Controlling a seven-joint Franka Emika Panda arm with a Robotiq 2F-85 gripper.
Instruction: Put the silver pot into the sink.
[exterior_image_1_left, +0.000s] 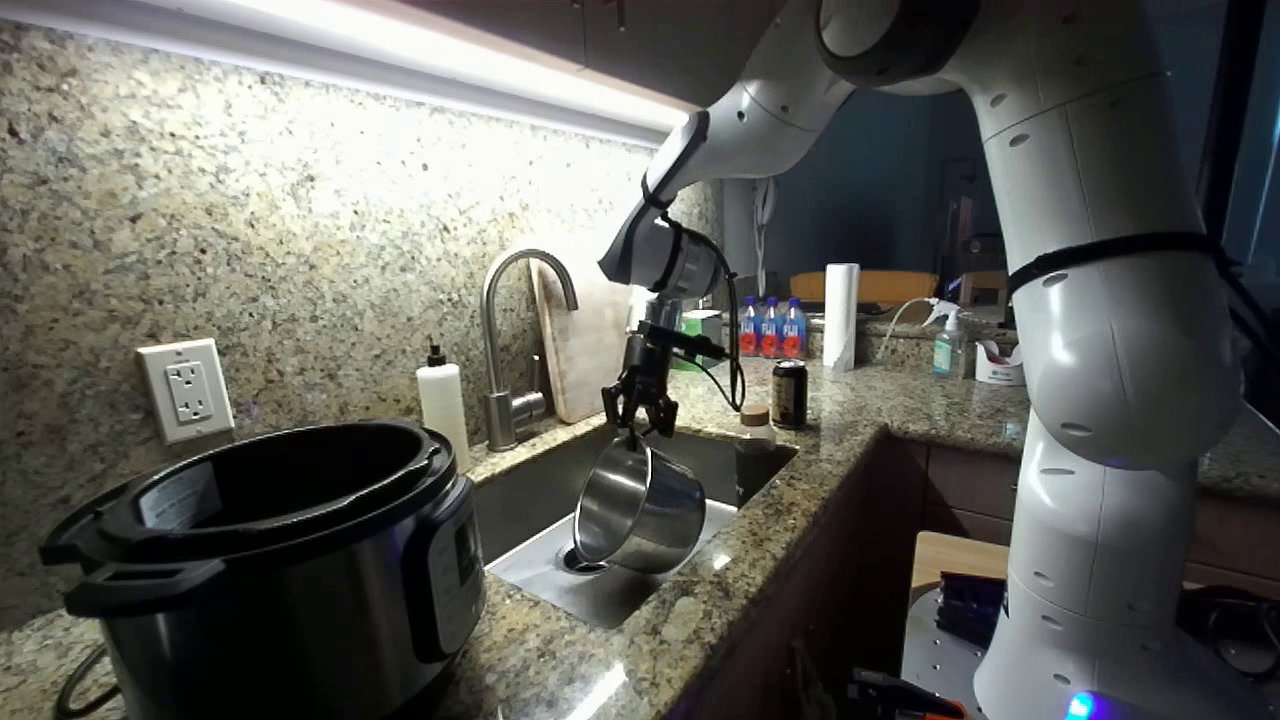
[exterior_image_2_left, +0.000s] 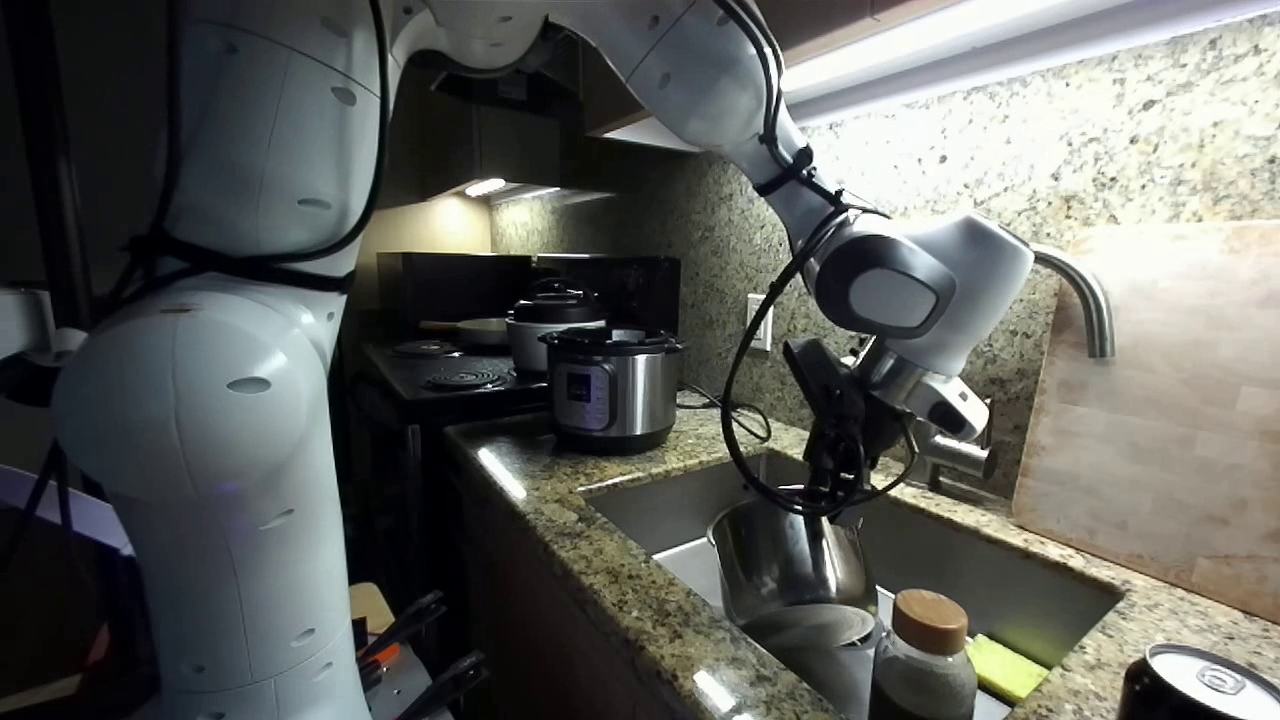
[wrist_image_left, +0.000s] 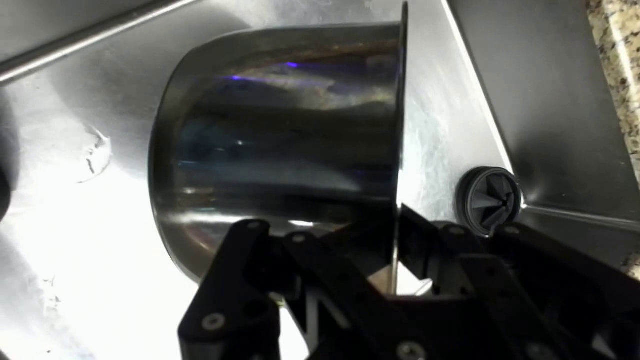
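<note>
Your end effector is clamped on the rim of the silver pot, jaws drawn in to the thickness of the steel, one finger inside the mouth and one against the outer wall. The pot hangs tipped well over, mouth towards the drain, and in both exterior views most of it is down inside the sink. Whether its underside touches the basin floor, you cannot tell from here. I'd judge you to be at the lowering step, with the release yet to come. Next, ease down until the steel rests, then part the fingers slowly, since a pot leaning like this may rock or roll once let go; afterwards lift straight up, minding the faucet. Further out, a yellow-green sponge lies towards the end away from the multicooker, which stands on the worktop.
</note>
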